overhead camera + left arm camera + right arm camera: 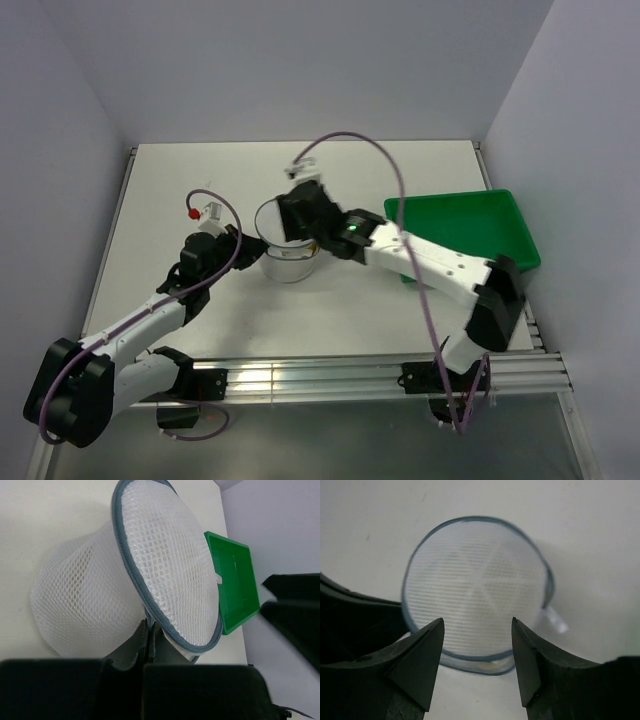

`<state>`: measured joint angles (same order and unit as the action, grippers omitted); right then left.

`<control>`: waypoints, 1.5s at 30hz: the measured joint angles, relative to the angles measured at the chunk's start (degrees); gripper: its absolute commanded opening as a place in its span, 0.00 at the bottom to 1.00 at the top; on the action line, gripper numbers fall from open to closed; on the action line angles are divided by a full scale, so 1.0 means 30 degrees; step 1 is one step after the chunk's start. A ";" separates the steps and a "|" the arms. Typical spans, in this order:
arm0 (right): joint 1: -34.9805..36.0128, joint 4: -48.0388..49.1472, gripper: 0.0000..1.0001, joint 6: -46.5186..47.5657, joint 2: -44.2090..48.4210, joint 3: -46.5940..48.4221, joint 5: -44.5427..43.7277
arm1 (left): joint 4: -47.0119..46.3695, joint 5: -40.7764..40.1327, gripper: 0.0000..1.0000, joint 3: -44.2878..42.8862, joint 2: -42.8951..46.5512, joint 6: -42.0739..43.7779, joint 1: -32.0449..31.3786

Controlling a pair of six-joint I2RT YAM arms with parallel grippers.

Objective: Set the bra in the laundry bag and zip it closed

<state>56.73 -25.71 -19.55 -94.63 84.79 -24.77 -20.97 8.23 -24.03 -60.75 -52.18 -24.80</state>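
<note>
The laundry bag (288, 240) is a round white mesh drum with a grey zipper rim, standing mid-table. In the left wrist view the laundry bag (165, 565) fills the frame, and my left gripper (149, 625) is shut on its grey zipper edge at the near side. My right gripper (477, 625) hovers open just above the laundry bag (475, 587), with nothing between its fingers. A white pull tab (556, 620) sticks out at the rim's right. The bra is hidden; only a pale beige patch shows in a narrow gap under the lid's near edge.
A green plastic tray (470, 235) sits right of the bag, partly under the right arm; the green plastic tray (235, 580) also shows behind the bag. Grey walls close in the table on three sides.
</note>
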 measured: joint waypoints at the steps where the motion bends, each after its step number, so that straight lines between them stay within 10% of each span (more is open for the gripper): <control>1: -0.0918 0.0780 0.63 -0.0372 0.1311 -0.1413 0.0750 | -0.0080 0.0036 0.00 0.0007 -0.0022 0.0007 0.0044; 10: -0.7759 0.7344 0.77 -0.5260 0.5552 -0.9362 0.6863 | -0.0430 0.0058 0.00 0.0007 -0.0131 0.0015 0.0663; 24: -0.8772 1.6742 0.88 -1.1759 0.1027 -1.2517 1.4149 | -0.1639 0.0211 0.00 0.0007 -0.0707 0.0233 0.1239; 45: -1.0630 2.3452 0.40 -1.2764 -0.2812 -1.1941 1.7282 | -0.1792 0.0321 0.00 0.0131 -0.0699 0.0153 0.1647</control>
<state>24.84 44.64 -57.84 -103.07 48.97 27.07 -26.35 9.19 -23.64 -62.85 -51.72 -19.86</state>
